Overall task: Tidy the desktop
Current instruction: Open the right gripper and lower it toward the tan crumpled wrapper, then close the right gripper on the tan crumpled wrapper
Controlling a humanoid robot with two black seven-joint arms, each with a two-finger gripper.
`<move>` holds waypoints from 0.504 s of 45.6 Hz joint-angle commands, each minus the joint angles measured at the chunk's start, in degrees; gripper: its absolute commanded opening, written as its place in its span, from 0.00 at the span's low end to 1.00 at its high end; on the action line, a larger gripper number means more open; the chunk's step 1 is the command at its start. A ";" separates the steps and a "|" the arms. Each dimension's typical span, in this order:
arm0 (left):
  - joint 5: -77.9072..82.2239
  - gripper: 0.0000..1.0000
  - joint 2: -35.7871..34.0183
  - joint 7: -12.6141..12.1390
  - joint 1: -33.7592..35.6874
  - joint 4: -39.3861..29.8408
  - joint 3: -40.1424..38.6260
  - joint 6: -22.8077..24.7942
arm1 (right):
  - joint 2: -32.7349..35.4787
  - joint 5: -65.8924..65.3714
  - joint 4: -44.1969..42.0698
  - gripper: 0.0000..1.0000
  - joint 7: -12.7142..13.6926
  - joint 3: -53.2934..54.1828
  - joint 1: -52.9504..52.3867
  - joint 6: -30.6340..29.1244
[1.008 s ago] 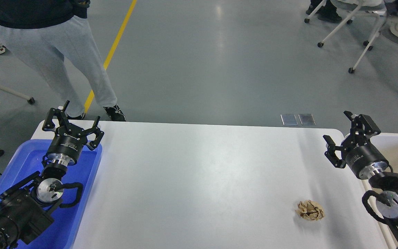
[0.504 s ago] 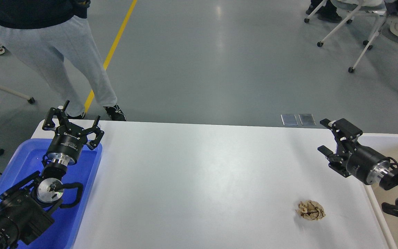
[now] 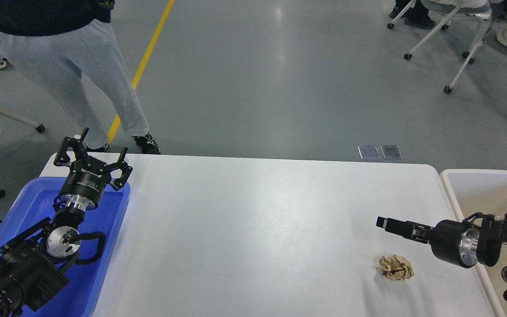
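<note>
The white desktop [image 3: 258, 220] fills the middle of the head view. A crumpled brown paper ball [image 3: 395, 267] lies on it near the front right. My right gripper [image 3: 383, 222] reaches in from the right and slants down to the left, above and just behind the paper ball, apart from it. I see it side-on as one dark bar, so its fingers cannot be told apart. My left gripper [image 3: 98, 147] is open and empty, held above the far corner of the blue tray [image 3: 108, 229] at the desktop's left end.
A beige bin [image 3: 478, 189] stands against the desktop's right edge. A person in grey trousers [image 3: 82, 75] stands just beyond the far left corner. Wheeled chairs [image 3: 456, 39] are on the floor at the far right.
My right arm has swung down and left from above the bin's edge. Its gripper, raised and open before, now slants down over the desktop near the paper ball. The left arm has not moved.
</note>
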State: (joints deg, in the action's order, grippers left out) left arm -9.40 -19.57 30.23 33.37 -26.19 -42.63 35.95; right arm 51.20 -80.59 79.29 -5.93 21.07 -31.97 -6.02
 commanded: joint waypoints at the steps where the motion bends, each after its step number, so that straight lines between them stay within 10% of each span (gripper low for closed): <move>1: 0.00 1.00 -0.03 0.00 -0.06 0.00 0.00 0.00 | 2.86 -7.21 -0.02 0.99 -0.14 -17.19 -11.00 0.22; 23: 0.00 1.00 -0.03 0.00 -0.06 0.00 0.00 0.00 | 1.45 -14.06 -0.28 0.99 -0.58 -20.80 -9.69 5.76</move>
State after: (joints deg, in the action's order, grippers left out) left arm -9.40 -19.54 30.23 33.31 -26.19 -42.63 35.95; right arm 53.37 -91.92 79.11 -6.43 2.61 -41.72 -2.85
